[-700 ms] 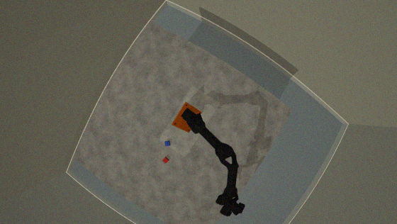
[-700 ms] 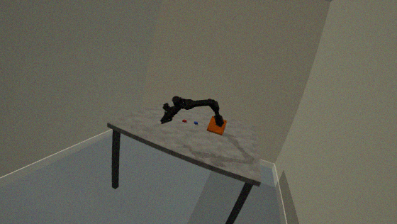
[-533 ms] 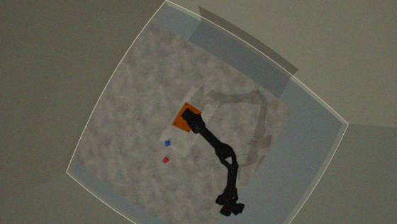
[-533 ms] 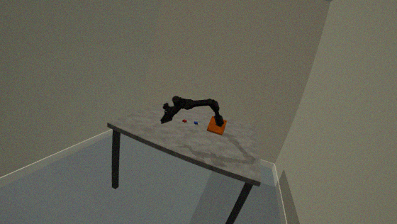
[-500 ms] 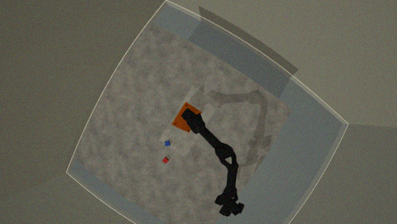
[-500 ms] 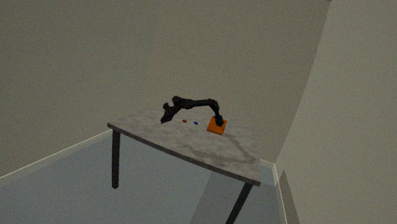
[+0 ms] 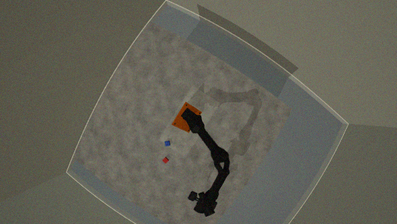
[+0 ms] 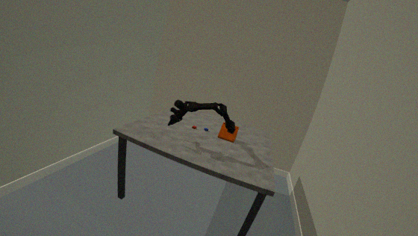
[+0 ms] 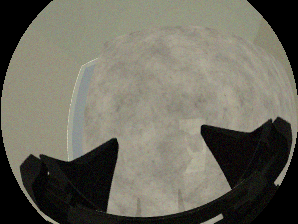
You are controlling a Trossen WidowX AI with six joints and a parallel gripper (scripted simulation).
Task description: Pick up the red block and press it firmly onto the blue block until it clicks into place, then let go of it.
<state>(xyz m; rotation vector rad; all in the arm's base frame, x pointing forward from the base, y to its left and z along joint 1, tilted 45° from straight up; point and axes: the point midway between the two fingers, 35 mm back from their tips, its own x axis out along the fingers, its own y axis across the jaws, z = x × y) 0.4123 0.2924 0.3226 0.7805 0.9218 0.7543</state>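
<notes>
Mottled grey table [image 7: 135, 88] [image 8: 179, 149] [image 9: 150, 90], pale walls [image 7: 35, 53] [image 8: 93, 56] [image 9: 150, 15].

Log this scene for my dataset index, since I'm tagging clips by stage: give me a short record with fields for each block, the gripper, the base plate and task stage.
red block: on the table, apart from the blue block
blue block: on the table, nothing on top
gripper: open, holding nothing, raised above the table
base plate: orange, under the arm's foot
stage: red block not yet picked up or joined

Gripper [image 9: 160, 134] open, fingers wide apart, nothing between; mottled gray tabletop [image 9: 150, 85] beyond, blue-gray floor strip [image 9: 81, 115] left.
</notes>
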